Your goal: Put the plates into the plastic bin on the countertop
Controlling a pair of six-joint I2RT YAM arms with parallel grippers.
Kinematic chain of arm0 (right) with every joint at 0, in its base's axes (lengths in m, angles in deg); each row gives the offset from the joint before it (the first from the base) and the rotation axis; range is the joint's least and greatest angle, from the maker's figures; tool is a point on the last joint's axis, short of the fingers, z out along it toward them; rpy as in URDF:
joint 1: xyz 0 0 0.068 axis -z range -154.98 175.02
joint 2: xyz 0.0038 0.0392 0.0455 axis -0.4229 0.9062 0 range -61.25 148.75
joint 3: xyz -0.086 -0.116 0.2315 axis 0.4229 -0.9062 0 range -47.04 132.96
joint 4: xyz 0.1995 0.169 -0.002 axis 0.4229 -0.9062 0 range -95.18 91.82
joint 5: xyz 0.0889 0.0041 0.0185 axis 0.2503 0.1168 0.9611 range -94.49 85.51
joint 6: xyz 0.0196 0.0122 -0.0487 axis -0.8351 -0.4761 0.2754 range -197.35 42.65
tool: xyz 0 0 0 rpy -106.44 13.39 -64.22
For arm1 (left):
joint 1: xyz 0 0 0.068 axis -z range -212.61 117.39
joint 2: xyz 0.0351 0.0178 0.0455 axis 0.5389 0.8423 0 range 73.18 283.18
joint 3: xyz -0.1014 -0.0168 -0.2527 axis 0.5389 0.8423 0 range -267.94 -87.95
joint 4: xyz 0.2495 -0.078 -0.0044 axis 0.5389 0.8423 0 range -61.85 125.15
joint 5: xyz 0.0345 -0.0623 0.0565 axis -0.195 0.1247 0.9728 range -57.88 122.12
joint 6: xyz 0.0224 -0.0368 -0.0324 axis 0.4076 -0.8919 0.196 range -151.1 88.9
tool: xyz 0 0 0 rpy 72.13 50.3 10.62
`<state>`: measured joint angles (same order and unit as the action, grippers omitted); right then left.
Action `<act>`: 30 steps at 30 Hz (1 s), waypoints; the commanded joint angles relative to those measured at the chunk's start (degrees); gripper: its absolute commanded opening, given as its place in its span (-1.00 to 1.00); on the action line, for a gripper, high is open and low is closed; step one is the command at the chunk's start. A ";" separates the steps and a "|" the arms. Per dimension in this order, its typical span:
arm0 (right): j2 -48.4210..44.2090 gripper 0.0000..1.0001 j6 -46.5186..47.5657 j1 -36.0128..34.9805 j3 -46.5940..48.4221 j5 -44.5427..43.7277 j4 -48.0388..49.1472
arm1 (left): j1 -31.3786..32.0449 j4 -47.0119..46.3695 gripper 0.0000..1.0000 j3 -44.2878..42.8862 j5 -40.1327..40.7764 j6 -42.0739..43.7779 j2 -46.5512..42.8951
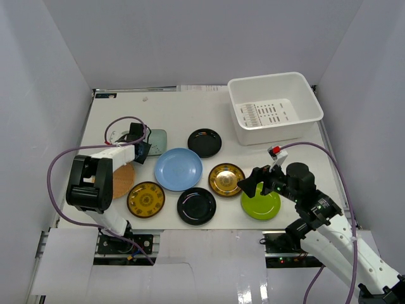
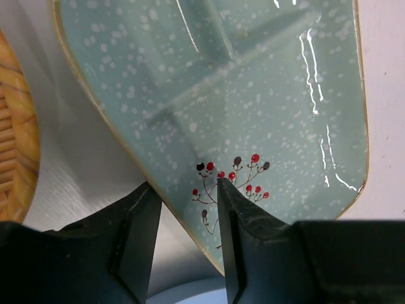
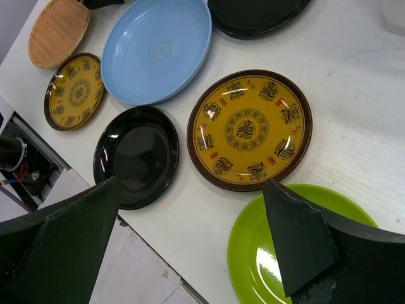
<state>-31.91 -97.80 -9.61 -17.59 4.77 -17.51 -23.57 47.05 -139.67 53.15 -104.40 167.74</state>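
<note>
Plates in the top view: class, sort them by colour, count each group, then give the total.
Black plates: 2
Yellow patterned plates: 2
Light blue plate: 1
Lime green plate: 1
Orange woven-look plate: 1
Pale green squarish plate: 1
Total: 8

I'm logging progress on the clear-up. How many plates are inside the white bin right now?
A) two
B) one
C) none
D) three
C: in the top view, the white plastic bin shows only its bare slotted bottom, with no plate inside it.
</note>
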 commanded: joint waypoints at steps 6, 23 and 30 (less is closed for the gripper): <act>1.51 0.97 1.20 -0.17 0.61 1.11 2.46 | -0.95 -5.70 -0.34 0.13 1.64 -0.45 1.85; 2.83 0.97 -3.45 -0.17 0.96 2.61 4.21 | -6.13 -31.33 -1.00 10.40 -5.30 11.32 -3.94; 3.96 1.00 -9.43 -0.17 -3.26 1.90 7.20 | -8.51 -38.31 -1.00 9.02 -9.52 15.55 -12.12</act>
<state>-28.85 -104.07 -9.61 -19.38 6.58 -13.91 -31.05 17.78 -127.89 46.25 -91.42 160.90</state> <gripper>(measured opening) 0.995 0.209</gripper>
